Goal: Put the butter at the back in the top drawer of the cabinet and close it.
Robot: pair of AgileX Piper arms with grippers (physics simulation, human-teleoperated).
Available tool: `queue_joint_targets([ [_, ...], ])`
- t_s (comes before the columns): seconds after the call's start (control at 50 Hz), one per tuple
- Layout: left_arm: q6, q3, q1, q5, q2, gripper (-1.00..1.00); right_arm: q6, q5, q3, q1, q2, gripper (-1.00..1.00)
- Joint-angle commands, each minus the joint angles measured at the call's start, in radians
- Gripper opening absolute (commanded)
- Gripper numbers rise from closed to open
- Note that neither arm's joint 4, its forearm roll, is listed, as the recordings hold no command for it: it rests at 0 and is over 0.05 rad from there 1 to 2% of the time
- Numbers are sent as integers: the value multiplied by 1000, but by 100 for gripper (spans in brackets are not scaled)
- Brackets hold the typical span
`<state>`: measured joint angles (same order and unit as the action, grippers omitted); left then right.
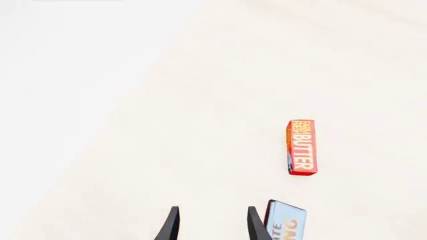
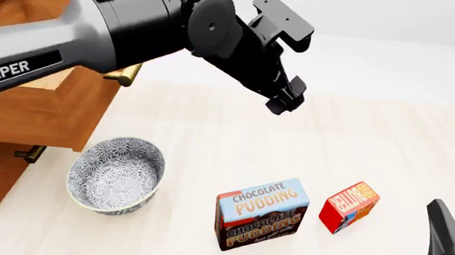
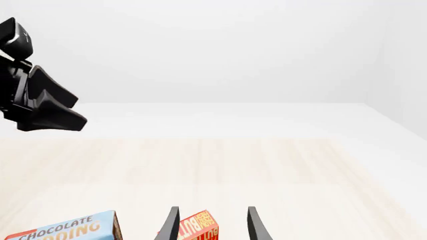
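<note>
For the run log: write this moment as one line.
left gripper: open, raised over table | right gripper: open, facing butter | top drawer: open | butter: on table beside pudding box

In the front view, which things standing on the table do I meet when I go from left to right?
cabinet → patterned bowl → Chocolate Pudding box → butter → right gripper, at the right edge.

Pale wooden table (image 2: pixel 210 132), plain white backdrop, even light
</note>
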<state>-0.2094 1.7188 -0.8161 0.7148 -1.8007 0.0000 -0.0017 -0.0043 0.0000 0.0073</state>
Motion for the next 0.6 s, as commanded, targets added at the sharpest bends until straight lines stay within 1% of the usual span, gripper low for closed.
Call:
queue_joint_targets([
  [0.02, 6, 61, -37, 12, -61, 100, 0, 0, 0, 0, 0, 100],
  [0.1, 10, 83, -47, 17, -82, 100, 0, 0, 0, 0, 0, 100],
  [0.12, 12, 110, -54, 22, -108, 100, 0, 0, 0, 0, 0, 100],
  [0.4, 28, 221, -97, 55, -195, 100, 0, 0, 0, 0, 0, 100],
  [0.6, 27, 247, -115, 60, -233, 100, 0, 0, 0, 0, 0, 100],
])
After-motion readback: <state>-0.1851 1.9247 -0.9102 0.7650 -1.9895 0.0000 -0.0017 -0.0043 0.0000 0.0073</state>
